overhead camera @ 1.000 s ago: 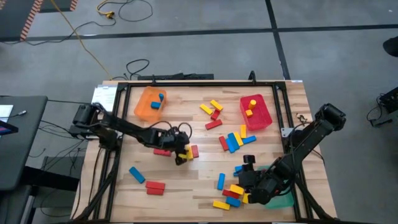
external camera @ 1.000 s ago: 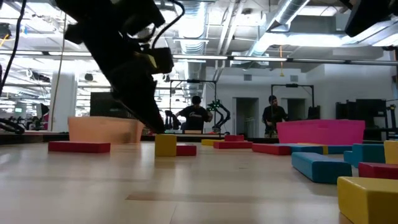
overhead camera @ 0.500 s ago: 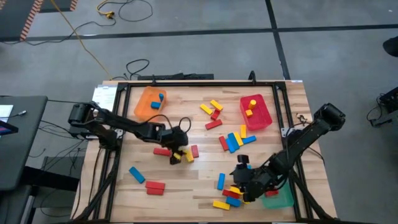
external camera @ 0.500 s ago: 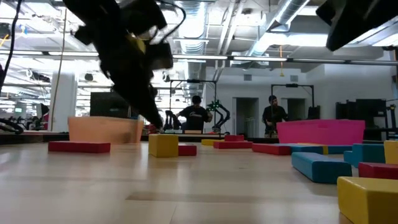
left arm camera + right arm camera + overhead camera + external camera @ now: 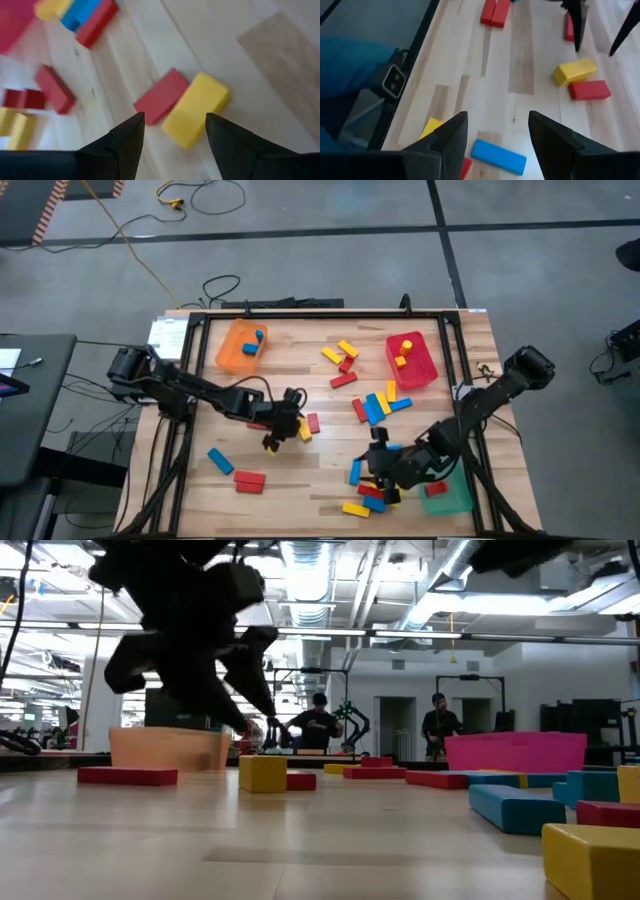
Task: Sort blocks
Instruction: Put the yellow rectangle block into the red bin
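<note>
Our left gripper (image 5: 272, 438), fingers apart and empty, hovers center-left over the yellow block (image 5: 196, 110) touching a red block (image 5: 161, 96). Closing carelessly, we might nudge both. Our right gripper (image 5: 372, 470), also apart, waits lower right.

I am looking into what appears to be a large robotics lab or industrial workspace. In the low view, exposed silver ducts (image 5: 470, 565) and pipes are running across an open ceiling at the top of the frame, with strip lights glowing beneath them. Two people (image 5: 316, 726) are standing at mid-frame in the background, beside what looks like another robot arm (image 5: 352, 718). In the high view, grey concrete floor (image 5: 330, 260) is filling the upper half, a yellow cable (image 5: 140, 250) is trailing across it at upper left, and the wooden table (image 5: 290, 475) is sitting inside a black metal frame (image 5: 320, 313).
</note>
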{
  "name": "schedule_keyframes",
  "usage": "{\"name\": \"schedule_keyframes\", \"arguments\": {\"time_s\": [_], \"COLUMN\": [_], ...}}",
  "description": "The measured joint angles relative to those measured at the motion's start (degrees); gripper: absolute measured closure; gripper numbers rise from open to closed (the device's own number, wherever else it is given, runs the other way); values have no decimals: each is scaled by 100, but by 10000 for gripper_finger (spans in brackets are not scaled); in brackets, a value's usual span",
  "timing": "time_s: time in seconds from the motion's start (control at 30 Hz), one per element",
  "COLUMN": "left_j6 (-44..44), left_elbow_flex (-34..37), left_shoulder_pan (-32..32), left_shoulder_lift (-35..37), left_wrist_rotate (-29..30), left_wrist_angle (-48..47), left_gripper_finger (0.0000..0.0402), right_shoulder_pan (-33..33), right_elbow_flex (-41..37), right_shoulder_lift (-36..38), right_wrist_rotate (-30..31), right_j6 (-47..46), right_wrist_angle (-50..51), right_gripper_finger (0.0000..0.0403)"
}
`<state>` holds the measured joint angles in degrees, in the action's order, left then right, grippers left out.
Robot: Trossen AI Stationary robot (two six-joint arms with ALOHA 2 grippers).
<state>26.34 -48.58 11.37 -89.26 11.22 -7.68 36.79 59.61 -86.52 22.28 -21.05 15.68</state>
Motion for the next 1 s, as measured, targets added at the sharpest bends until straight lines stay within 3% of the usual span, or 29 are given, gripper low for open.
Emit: {"name": "schedule_keyframes", "arguments": {"time_s": [0.17, 0.5, 0.63, 0.83, 1.0], "left_j6": [41, 723, 753, 756, 794], "left_elbow_flex": [0, -225, -315, -313, -319], "left_shoulder_pan": [-389, -610, -736, -844, -843], "left_shoulder_lift": [-39, -89, -83, -105, -593], "left_wrist_rotate": [-856, -1132, -1580, -1805, -1889], "left_wrist_angle": [-238, -247, -206, -189, -154], "left_gripper_finger": [197, 197, 197, 197, 197], "right_shoulder_pan": [-187, -482, -565, -586, -583], "right_elbow_flex": [0, 0, 0, 0, -100], "right_shoulder_lift": [-2, -4, -4, -7, -4], "right_wrist_rotate": [-5, -32, -33, -39, -44], "right_j6": [165, 469, 556, 664, 672], "right_wrist_angle": [-118, -317, -410, -546, -753], "right_gripper_finger": [177, 177, 177, 177, 177]}}
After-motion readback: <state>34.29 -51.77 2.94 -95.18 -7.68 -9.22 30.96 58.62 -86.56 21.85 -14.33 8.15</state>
